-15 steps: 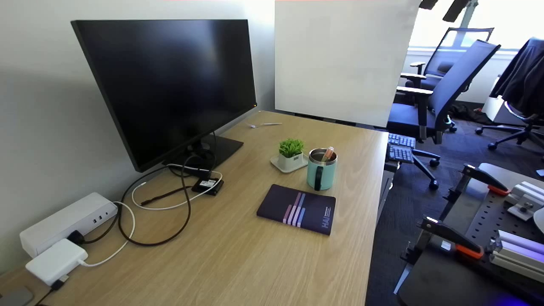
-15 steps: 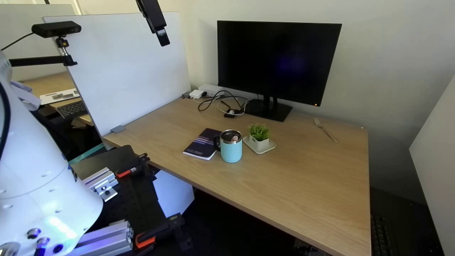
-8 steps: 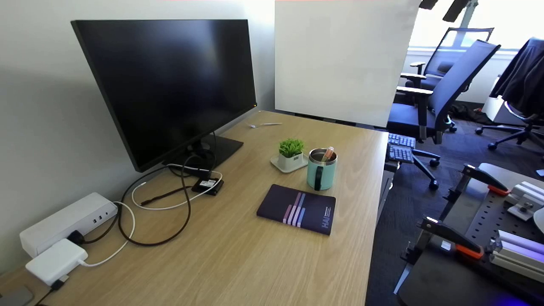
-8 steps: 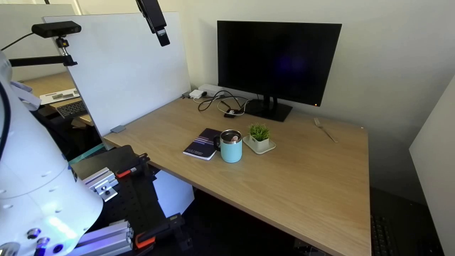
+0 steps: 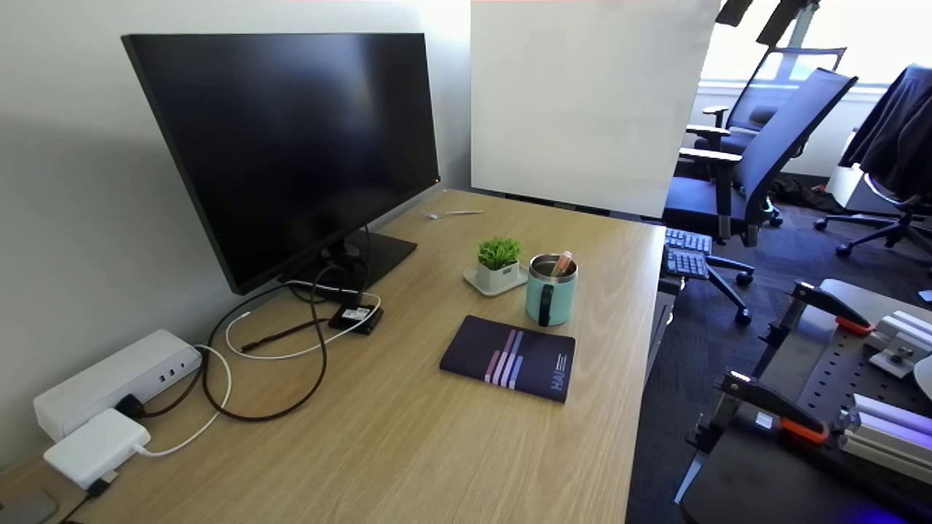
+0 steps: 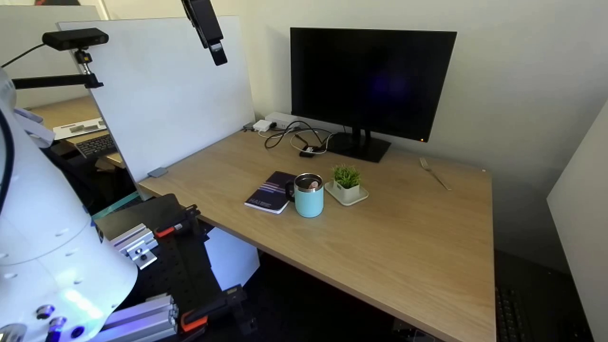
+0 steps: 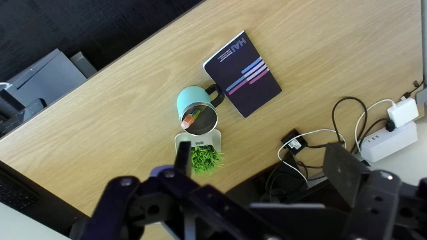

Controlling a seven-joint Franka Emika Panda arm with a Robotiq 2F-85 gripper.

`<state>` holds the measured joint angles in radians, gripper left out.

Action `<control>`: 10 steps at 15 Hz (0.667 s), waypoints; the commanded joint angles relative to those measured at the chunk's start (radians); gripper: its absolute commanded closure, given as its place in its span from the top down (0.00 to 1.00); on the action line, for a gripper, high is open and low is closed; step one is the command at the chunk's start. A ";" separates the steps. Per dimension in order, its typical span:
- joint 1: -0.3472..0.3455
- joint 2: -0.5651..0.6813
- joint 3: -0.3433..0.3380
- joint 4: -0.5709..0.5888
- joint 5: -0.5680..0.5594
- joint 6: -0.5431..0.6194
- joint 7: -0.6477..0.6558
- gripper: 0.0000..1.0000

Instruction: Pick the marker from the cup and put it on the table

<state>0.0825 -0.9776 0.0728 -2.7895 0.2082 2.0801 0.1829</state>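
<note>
Leaning in the teal cup (image 7: 190, 96), set toward the long edge of the table (image 6: 403, 247) away from the monitor (image 5: 291, 153), the marker (image 7: 190, 119) pokes its orange end above the rim. The claw (image 7: 262, 156) hangs high over the surface, spread wide and holding nothing. I judge the marker light, stiff and perhaps slick; its protruding end looks the best place to pinch.

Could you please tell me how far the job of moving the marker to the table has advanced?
Done: no part of the transfer looks finished; the marker leans inside the cup, its orange end showing in the wrist view.
In hand: nothing; the gripper is open and holds no object.
Left: grasping the marker, lifting it out and laying it on the table.
</note>
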 commanded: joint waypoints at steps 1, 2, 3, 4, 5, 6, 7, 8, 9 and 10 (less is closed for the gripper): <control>-0.016 0.116 0.021 0.021 0.002 0.027 0.008 1.00; -0.020 0.161 0.025 0.033 -0.001 0.031 0.014 1.00; -0.026 0.213 0.031 0.043 -0.003 0.041 0.025 1.00; -0.032 0.262 0.042 0.052 -0.009 0.055 0.042 1.00; -0.036 0.318 0.053 0.064 -0.016 0.071 0.063 1.00; -0.041 0.375 0.069 0.077 -0.024 0.090 0.092 1.00; -0.044 0.424 0.082 0.092 -0.032 0.103 0.119 1.00; -0.049 0.479 0.099 0.108 -0.045 0.121 0.155 1.00; -0.053 0.532 0.117 0.128 -0.066 0.136 0.196 1.00; -0.057 0.586 0.133 0.152 -0.088 0.146 0.241 1.00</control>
<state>0.0621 -0.5417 0.1541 -2.7248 0.1731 2.2172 0.3257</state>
